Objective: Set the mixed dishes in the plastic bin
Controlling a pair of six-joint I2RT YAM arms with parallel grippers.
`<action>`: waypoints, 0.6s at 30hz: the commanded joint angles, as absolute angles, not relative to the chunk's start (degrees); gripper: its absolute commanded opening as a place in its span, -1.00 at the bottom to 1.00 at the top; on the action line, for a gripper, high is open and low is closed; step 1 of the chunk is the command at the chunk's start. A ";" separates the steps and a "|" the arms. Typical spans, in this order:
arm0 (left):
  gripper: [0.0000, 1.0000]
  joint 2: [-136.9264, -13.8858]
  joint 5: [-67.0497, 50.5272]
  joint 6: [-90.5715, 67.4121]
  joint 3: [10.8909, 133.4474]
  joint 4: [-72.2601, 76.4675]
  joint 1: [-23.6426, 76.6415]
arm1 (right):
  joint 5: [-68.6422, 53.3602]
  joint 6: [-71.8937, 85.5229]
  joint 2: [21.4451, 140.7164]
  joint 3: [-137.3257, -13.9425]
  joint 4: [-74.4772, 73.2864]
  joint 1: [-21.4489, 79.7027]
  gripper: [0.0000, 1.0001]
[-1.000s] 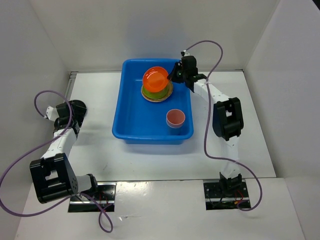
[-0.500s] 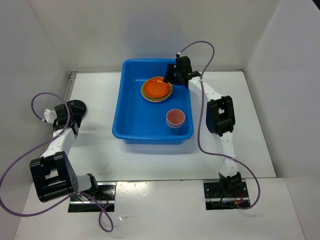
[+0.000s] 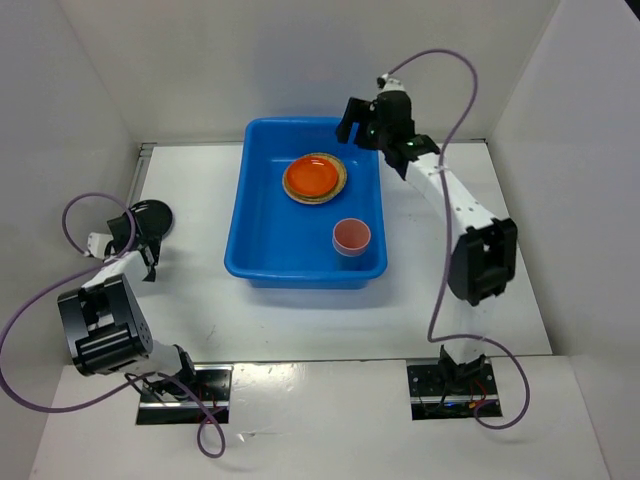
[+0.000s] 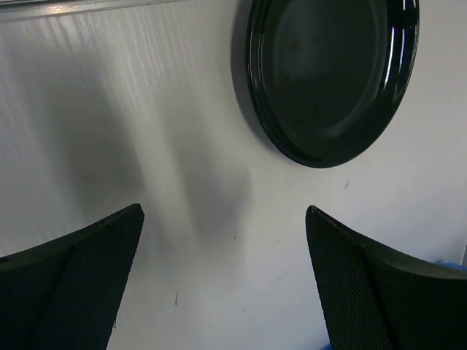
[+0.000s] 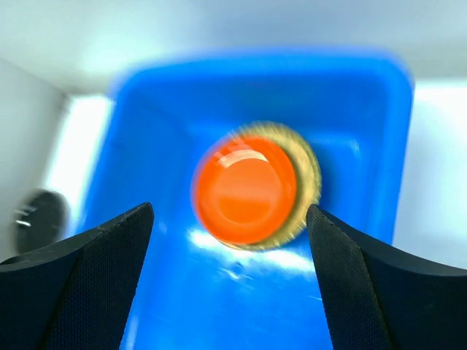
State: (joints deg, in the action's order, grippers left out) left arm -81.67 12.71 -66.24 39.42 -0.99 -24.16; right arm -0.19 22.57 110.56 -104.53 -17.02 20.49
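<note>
- The bin [image 3: 270, 240] sits at the middle of the table [image 3: 200, 300], towards the far side.
- In its far half lies the orange plate [image 3: 312, 177], face up on a woven plate [image 3: 342, 180]; only a tan rim of the woven one shows. The right wrist view is blurred, yet it shows the same stack: orange plate [image 5: 244, 189] over tan rim [image 5: 310, 175], on the bin's floor [image 5: 219, 306].
- The cup [image 3: 351, 236] stands upright in the bin's near right corner, apart from the stack.
- The black plate [image 3: 152, 214] lies flat on the table, well to the left of the bin and outside it.
- The left gripper [image 3: 133, 248] is low over the table just beside the black plate [image 4: 332, 73]. Its fingers [image 4: 80, 270] are spread, with only bare table between them.
- The right gripper [image 3: 356, 124] hangs above the bin's far right corner. Its fingers [image 5: 365, 277] are spread wide and carry nothing.
</note>
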 commanded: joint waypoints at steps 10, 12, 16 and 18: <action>0.87 -87.44 13.89 -67.76 41.12 6.94 -26.10 | 0.44 22.06 92.03 -88.60 -6.25 20.92 0.80; 0.87 -90.42 13.89 -68.90 42.27 6.94 -26.10 | 0.96 22.06 89.32 -85.79 -5.63 20.30 0.80; 0.87 -94.65 13.89 -71.45 44.11 8.53 -26.10 | 1.58 22.06 84.82 -82.01 -5.01 19.69 0.82; 0.87 -96.32 13.89 -74.34 44.12 10.62 -26.10 | 1.58 21.54 83.59 -81.21 -5.01 19.69 0.82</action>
